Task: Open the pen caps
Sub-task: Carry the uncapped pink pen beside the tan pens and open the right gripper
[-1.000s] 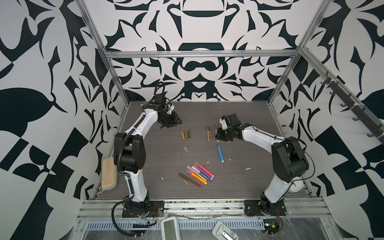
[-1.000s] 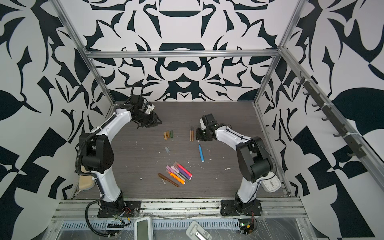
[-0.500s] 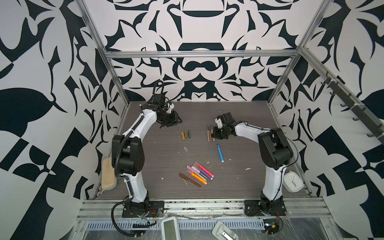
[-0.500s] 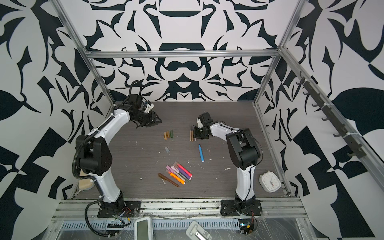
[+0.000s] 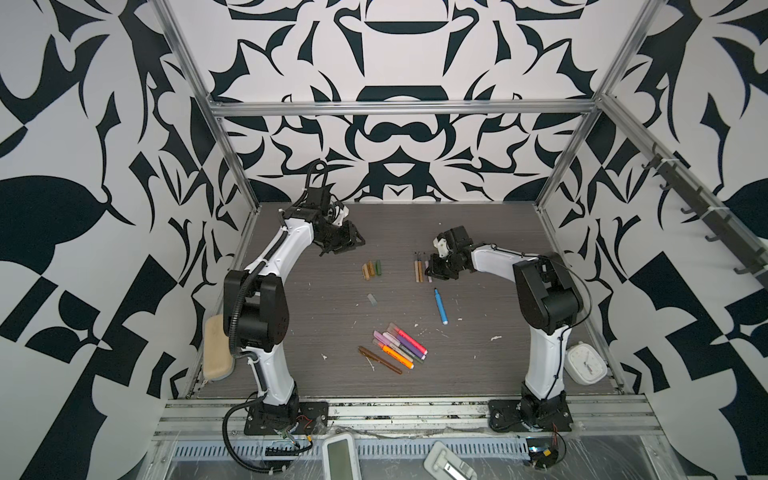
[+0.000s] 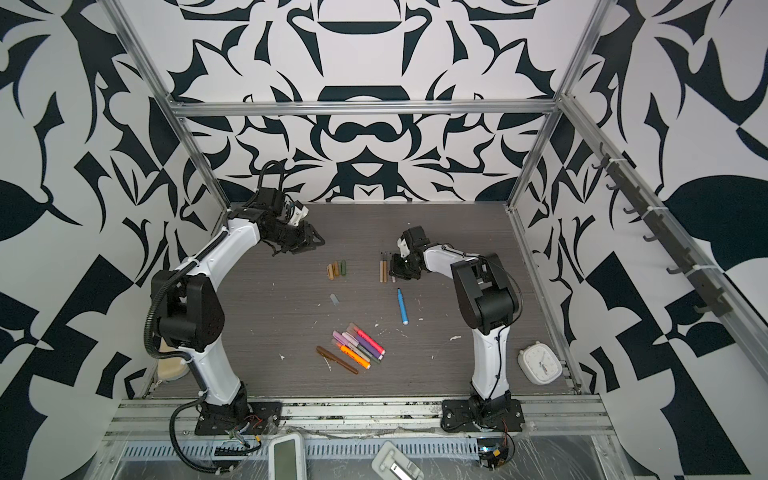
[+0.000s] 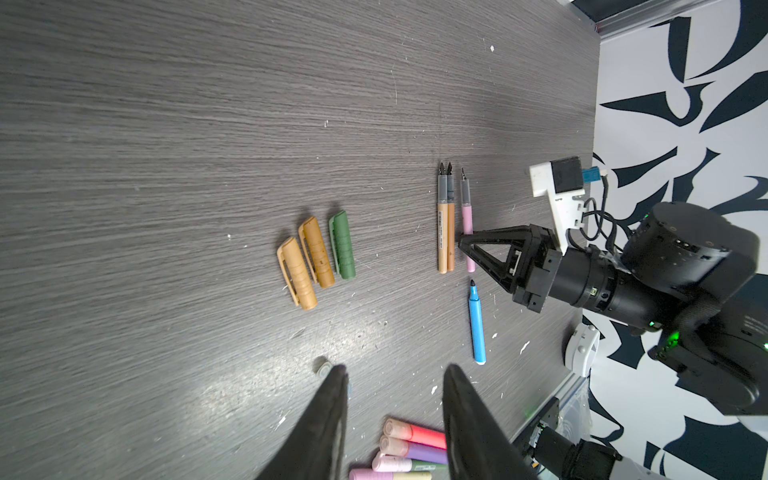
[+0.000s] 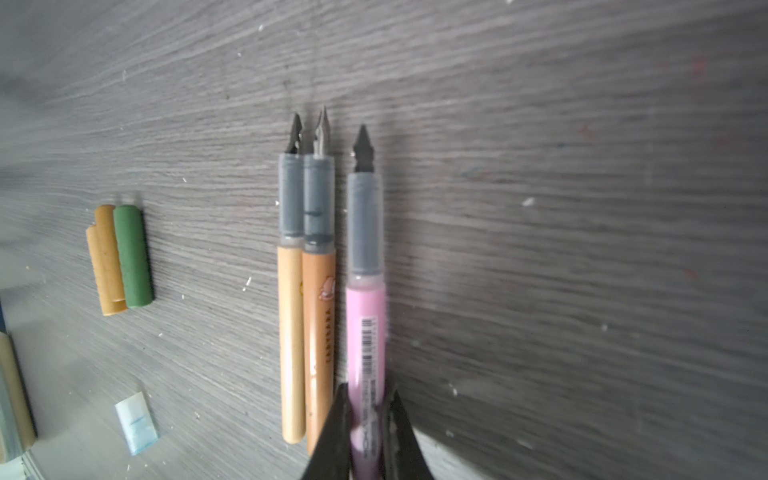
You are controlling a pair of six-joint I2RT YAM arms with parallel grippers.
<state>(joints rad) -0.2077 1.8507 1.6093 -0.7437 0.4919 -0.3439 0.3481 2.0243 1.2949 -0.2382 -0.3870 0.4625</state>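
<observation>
Pink pen (image 8: 365,316) between right end effector (image 8: 368,390) jaws

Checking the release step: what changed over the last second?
The right arm swung its elbow left, uncovering the white clock. The right hand edged left, jaws now astride the pink pen beside the tan pens; grip unclear. The left hand, loose caps, blue marker and marker pile stayed put.

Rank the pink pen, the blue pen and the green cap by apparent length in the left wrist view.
1. pink pen
2. blue pen
3. green cap
The gaps are clear; no ties.
</observation>
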